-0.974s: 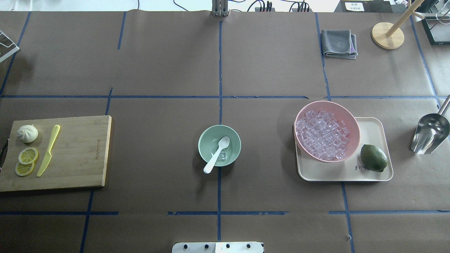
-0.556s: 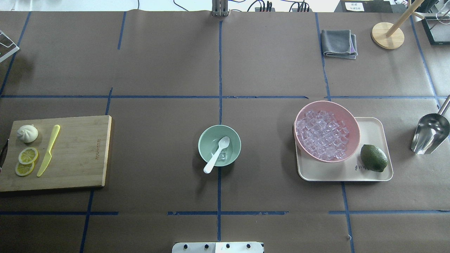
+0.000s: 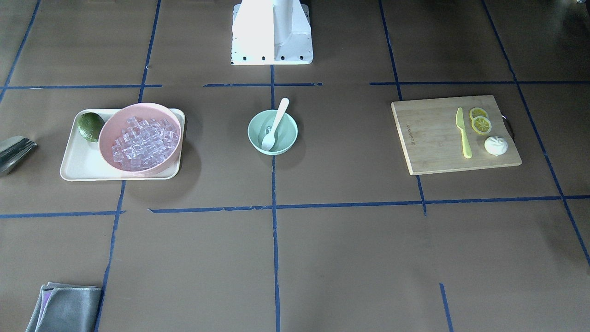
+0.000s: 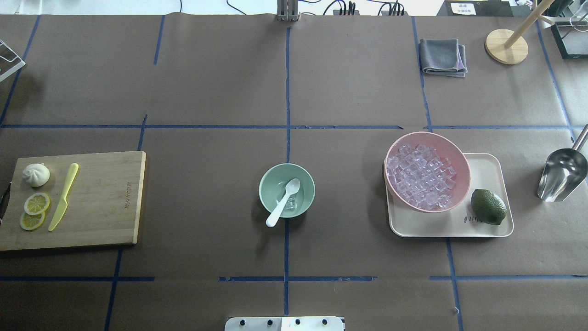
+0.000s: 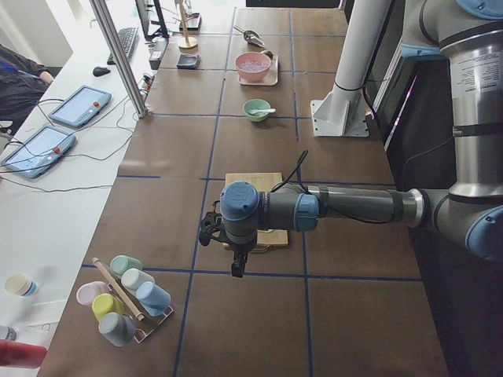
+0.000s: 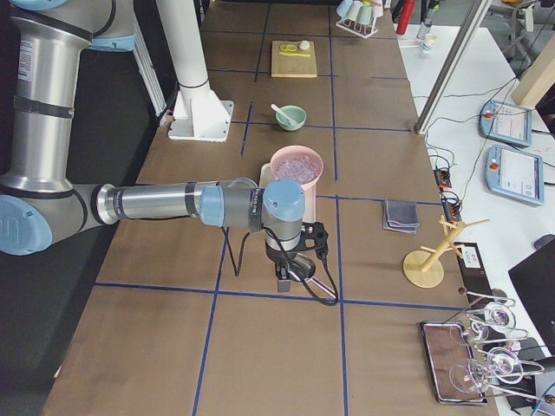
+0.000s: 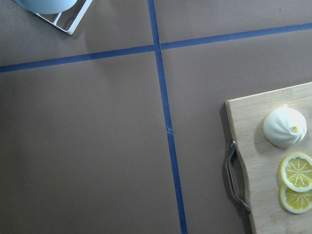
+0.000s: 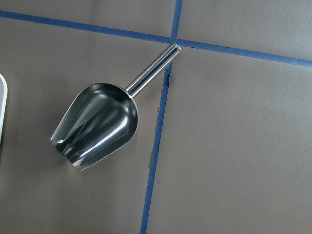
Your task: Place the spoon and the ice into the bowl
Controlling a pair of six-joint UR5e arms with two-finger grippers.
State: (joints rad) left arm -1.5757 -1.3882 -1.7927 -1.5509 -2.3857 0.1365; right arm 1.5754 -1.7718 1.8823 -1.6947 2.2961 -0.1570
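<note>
The mint-green bowl [image 4: 268,184] stands at the table's middle. The white spoon [image 4: 282,203] lies in it, scoop down inside and handle out over the near rim. A few clear ice cubes [image 4: 292,202] lie in the bowl beside the spoon. More ice [image 4: 422,177] fills the pink bowl [image 4: 463,162] on the right. The left gripper [image 5: 237,265] hangs past the cutting board's outer end, far from the bowl; the right gripper [image 6: 284,279] hangs over the metal scoop. I cannot tell whether either is open or shut.
A cutting board [image 4: 101,202] on the left holds a bun, lemon slices and a yellow knife [image 4: 63,196]. A cream tray [image 4: 487,165] bears the pink bowl and an avocado [image 4: 488,207]. A metal scoop [image 4: 561,174], grey cloth [image 4: 442,56] and wooden stand [image 4: 505,46] lie at the right.
</note>
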